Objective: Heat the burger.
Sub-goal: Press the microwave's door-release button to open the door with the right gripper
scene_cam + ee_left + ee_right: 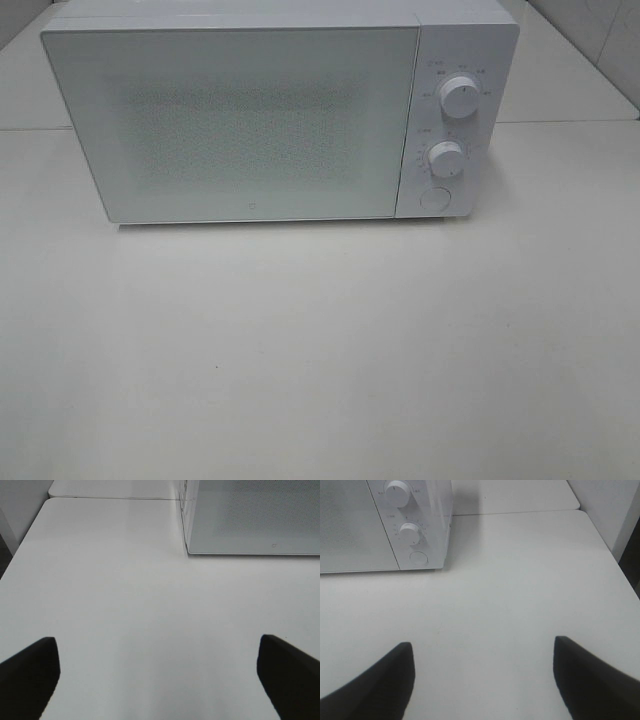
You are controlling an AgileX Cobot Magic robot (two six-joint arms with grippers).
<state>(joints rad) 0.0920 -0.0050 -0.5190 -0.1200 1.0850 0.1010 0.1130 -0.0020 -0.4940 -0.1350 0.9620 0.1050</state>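
Dark fingers (30,680) of the left gripper (157,647) frame the near edge of its wrist view. They stand wide apart and there is nothing between them. The right gripper (484,647) shows the same: its two fingers are spread and hold nothing, with only bare table (320,350) under them.

The burger cannot be seen in any of the three views. It is not on the table and not in a gripper. It may be inside the microwave (90,120), but the door (240,120) is shut and its dotted window shows nothing behind it, so this is only a guess.

What matters for the next move is where the controls lie. The upper knob (459,95), the lower knob (446,158) and the round button (434,198) are all in a narrow panel on the right end of the microwave. The right wrist view looks at this panel, while the left wrist view sees only the door's left corner, so the right arm appears to be the nearer one for the controls (the button probably opens the door). The long side of the microwave runs left to right across the table, with its front toward both arms.

The table is white, flat and smooth. A second white surface joins it behind the microwave, and a pale wall (600,40) closes the far right corner.
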